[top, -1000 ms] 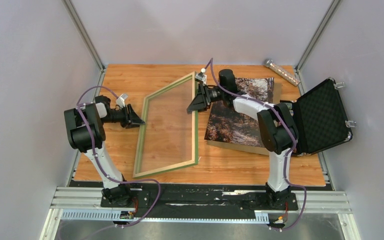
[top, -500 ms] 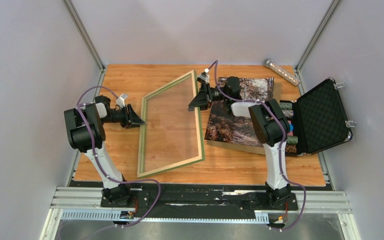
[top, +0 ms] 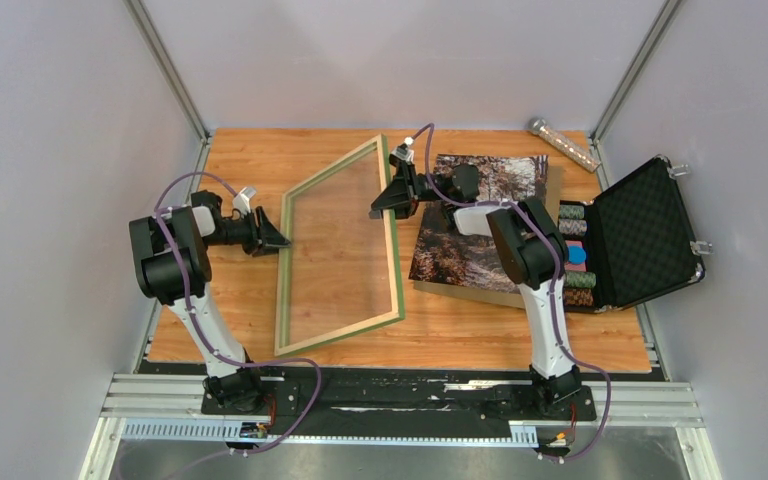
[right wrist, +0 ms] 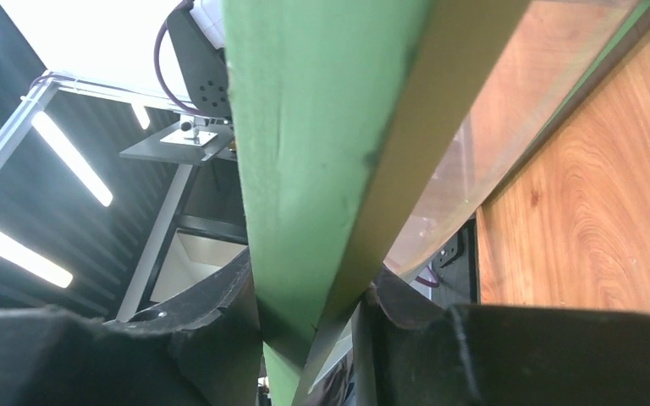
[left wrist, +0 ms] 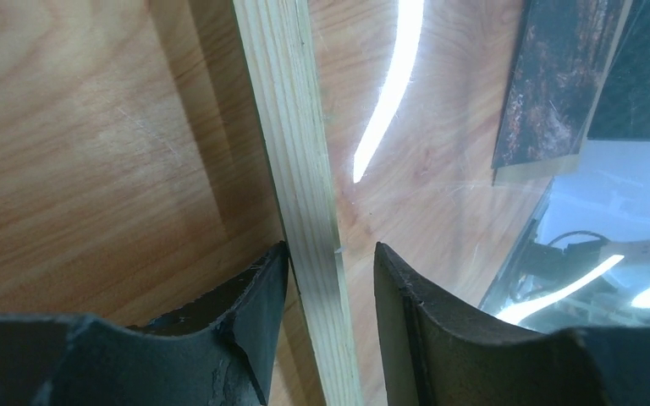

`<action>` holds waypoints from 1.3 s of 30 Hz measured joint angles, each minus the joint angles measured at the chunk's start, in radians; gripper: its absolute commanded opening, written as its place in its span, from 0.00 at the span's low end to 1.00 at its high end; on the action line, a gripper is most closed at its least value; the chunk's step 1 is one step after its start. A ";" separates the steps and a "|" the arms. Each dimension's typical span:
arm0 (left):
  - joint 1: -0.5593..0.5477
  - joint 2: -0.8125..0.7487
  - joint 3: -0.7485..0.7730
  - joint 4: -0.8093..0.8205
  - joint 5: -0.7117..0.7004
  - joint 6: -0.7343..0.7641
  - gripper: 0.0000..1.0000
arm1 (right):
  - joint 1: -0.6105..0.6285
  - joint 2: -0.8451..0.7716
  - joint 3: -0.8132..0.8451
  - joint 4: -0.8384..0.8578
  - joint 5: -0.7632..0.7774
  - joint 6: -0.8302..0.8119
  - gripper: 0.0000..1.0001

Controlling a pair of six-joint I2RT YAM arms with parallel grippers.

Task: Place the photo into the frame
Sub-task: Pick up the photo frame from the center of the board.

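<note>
The frame (top: pixel 340 328), green-fronted with a clear pane, stands tilted between my two grippers, its right rail raised. My right gripper (top: pixel 382 208) is shut on that green rail (right wrist: pixel 322 127), with both fingers pressing it (right wrist: pixel 309 279). My left gripper (top: pixel 282 243) straddles the pale wood left rail (left wrist: pixel 300 169). Its jaws (left wrist: pixel 330 249) are open: the left finger touches the rail and a gap shows at the right finger. The photo (top: pixel 480 225), an autumn forest print, lies face up to the right of the frame. Its corner also shows through the pane (left wrist: pixel 550 85).
A brown backing board (top: pixel 490 296) lies under the photo. An open black case (top: pixel 650 235) with stacked chips (top: pixel 575 250) stands at the right edge. A metal tube (top: pixel 563 143) lies at the back right corner. Grey walls close in three sides.
My right gripper has closed on the frame's right rail and its arm has folded in. The frame's near edge has shifted slightly right. The left arm has stayed put.
</note>
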 measured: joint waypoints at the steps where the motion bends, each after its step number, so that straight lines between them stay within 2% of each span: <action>1: 0.000 0.000 0.000 0.004 0.003 -0.003 0.52 | 0.000 0.006 0.006 0.010 0.001 0.016 0.17; 4: -0.002 0.001 -0.002 0.027 0.009 -0.019 0.53 | 0.001 0.018 0.028 0.031 0.006 0.064 0.15; 12: -0.010 0.011 -0.002 0.073 0.029 -0.047 0.53 | 0.006 0.024 0.048 0.045 0.018 0.134 0.00; 15: -0.012 0.013 -0.002 0.079 0.034 -0.049 0.53 | 0.006 0.028 0.058 0.046 0.021 0.154 0.00; 25: -0.020 0.016 -0.002 0.128 0.072 -0.061 0.67 | 0.006 0.054 0.109 0.052 0.029 0.174 0.00; 31: -0.024 0.016 -0.002 0.187 0.092 -0.103 0.83 | 0.006 0.091 0.172 0.051 0.036 0.174 0.00; 39: -0.040 0.015 0.013 0.233 0.092 -0.166 0.93 | 0.006 0.106 0.203 0.049 0.032 0.174 0.00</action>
